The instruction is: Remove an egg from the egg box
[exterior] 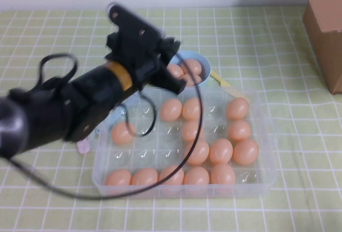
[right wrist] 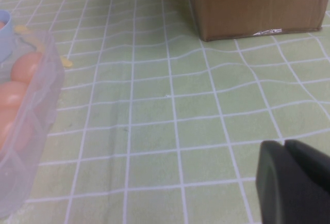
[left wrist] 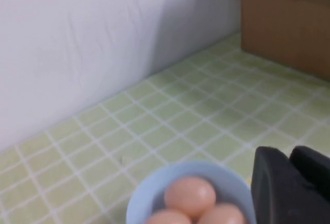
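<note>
The clear plastic egg box point(exterior: 265, 182) lies in the middle of the table with several peach-orange eggs point(exterior: 171, 109) in its cups. Its edge also shows in the right wrist view point(right wrist: 47, 77). My left gripper point(exterior: 177, 80) hovers over the box's far edge, beside a light-blue bowl point(exterior: 206, 64). In the left wrist view its fingers point(left wrist: 290, 157) are shut with nothing between them, next to the bowl point(left wrist: 138, 199), which holds three eggs point(left wrist: 190, 195). My right gripper point(right wrist: 283, 144) is shut and empty, low over the cloth to the right of the box, out of the high view.
A brown cardboard box point(exterior: 324, 24) stands at the far right; it also shows in the right wrist view point(right wrist: 252, 2). A white wall runs behind the table point(left wrist: 93, 43). The left arm's black cable point(exterior: 195, 130) hangs over the egg box. Green checked cloth covers the table.
</note>
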Robot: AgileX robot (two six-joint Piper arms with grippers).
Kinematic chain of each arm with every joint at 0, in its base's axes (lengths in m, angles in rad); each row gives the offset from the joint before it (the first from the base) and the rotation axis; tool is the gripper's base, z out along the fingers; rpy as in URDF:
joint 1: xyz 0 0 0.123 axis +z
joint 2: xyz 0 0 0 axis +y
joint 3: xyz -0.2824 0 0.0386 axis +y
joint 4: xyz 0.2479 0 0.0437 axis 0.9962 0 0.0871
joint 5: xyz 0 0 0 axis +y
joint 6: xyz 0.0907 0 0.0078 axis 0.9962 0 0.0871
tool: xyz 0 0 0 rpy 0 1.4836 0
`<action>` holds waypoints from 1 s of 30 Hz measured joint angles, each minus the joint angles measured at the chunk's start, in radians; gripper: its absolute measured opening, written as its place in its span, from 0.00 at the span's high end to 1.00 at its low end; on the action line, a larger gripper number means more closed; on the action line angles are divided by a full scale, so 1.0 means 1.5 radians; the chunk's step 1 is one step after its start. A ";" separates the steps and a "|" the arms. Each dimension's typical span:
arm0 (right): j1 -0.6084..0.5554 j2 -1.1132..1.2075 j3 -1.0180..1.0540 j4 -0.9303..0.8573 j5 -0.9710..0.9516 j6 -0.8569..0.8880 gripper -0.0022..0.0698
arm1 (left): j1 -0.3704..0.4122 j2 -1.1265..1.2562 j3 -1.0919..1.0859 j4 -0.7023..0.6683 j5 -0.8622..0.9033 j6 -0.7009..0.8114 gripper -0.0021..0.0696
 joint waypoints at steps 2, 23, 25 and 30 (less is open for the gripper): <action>0.000 0.000 0.000 0.000 0.000 0.000 0.99 | 0.008 -0.050 0.065 0.001 -0.005 0.007 0.95; 0.000 0.000 0.000 0.000 0.001 0.000 0.99 | 0.057 -0.575 0.429 -0.083 0.029 0.030 0.97; 0.000 0.000 0.000 0.000 0.001 0.000 0.99 | 0.057 -0.624 0.430 -0.084 0.105 0.030 0.97; 0.000 0.000 0.000 0.000 0.001 0.000 0.99 | 0.057 -0.693 0.431 -0.088 0.228 0.030 0.97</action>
